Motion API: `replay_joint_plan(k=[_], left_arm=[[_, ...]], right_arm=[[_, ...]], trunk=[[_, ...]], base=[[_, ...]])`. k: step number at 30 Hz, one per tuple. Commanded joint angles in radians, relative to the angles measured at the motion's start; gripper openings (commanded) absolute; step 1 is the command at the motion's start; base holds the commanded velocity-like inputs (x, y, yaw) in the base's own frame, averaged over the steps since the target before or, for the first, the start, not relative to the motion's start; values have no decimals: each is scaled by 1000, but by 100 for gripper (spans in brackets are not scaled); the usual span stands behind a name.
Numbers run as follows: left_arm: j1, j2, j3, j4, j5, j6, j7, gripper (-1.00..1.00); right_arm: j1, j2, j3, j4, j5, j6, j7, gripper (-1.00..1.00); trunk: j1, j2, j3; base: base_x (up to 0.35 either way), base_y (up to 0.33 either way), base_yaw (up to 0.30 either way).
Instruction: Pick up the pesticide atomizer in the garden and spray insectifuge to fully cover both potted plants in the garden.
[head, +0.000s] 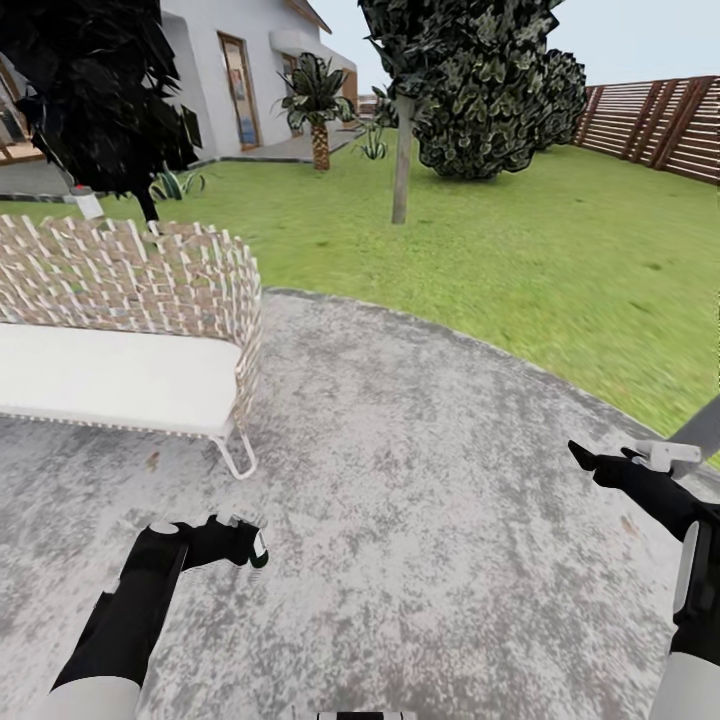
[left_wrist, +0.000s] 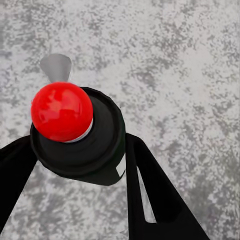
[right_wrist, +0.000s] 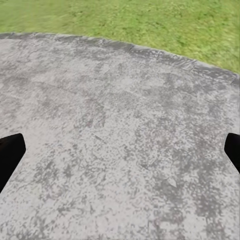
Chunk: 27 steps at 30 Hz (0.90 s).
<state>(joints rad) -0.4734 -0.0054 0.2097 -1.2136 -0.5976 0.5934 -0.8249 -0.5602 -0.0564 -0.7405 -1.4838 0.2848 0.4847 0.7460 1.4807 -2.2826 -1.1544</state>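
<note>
One step looks done: left gripper (head: 250, 545) is clamped on the pesticide atomizer (left_wrist: 82, 140) low over the paved patio (head: 420, 480), right gripper (head: 600, 462) spread wide with nothing in it, potted plants unsighted, so spraying both remains.
</note>
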Motion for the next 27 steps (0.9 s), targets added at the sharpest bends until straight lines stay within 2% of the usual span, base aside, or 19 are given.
replay_joint_plan(k=[1, 12, 27], left_arm=[[-1, 0, 2, -1, -5, 5, -8, -100], [-1, 0, 2, -1, -5, 5, -8, -100], [-1, -1, 1, -1, -5, 5, -8, -100]], right_arm=[[-1, 0, -2, -1, 8, 3, 8, 100], [-1, 0, -2, -1, 8, 3, 8, 100], [-1, 0, -2, -1, 8, 3, 9, 100]], trunk=[[0, 0, 0], [0, 0, 9], [0, 0, 22]], base=[[294, 0, -178], [234, 0, -221], [16, 0, -227]])
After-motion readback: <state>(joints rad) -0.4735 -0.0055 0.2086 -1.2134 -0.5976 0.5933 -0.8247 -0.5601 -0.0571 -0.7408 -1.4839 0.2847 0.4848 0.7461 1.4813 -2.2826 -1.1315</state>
